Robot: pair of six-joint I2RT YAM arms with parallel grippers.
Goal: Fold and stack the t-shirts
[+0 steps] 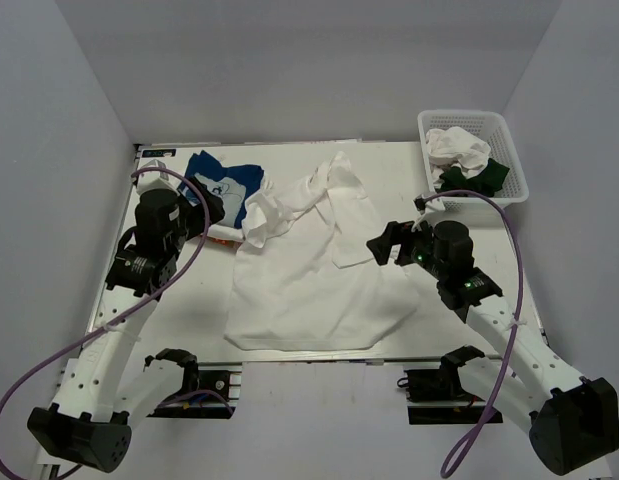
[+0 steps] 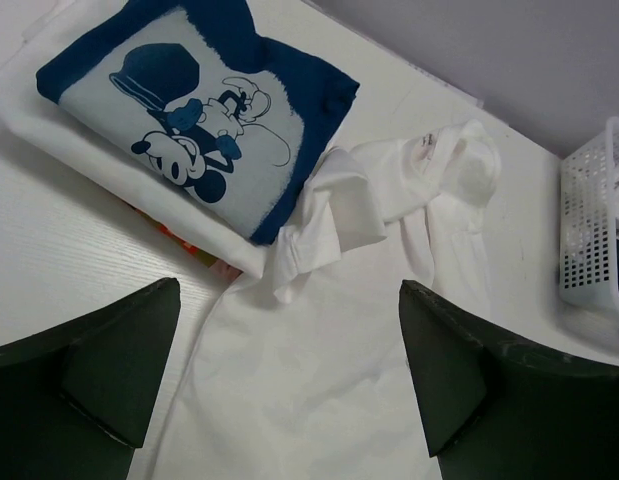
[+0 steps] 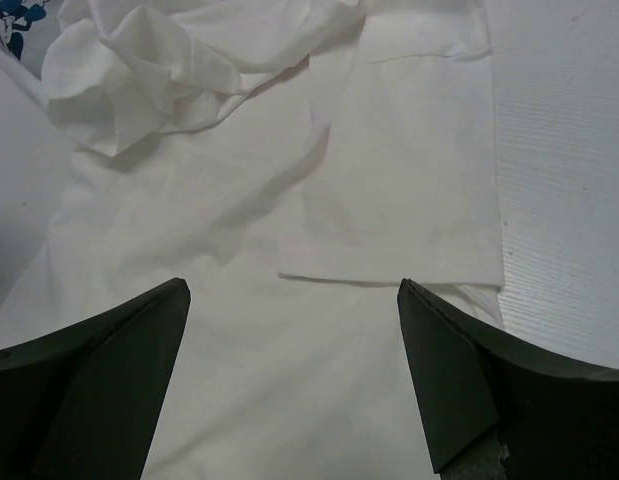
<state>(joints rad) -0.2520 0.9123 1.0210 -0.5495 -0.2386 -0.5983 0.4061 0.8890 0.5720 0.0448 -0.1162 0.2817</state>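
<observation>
Shirts cover much of the desk (image 1: 179, 320). At the left, the left end effector (image 1: 211, 208) hangs wide open and empty by a folded pile: a blue shirt (image 1: 224, 180) with a white cartoon print on top, an orange-pink one (image 2: 184, 238) peeking out below. Mid-desk lies a large white shirt (image 1: 309, 285), lower half flat, top bunched. The right end effector (image 1: 382, 243), also wide open and holding nothing, hovers at its right edge. At the far right corner, a white basket (image 1: 511, 165) holds white cloth (image 1: 457, 148) and dark green cloth (image 1: 476, 178). The desk is white; pale grey walls (image 1: 289, 70) enclose it.
</observation>
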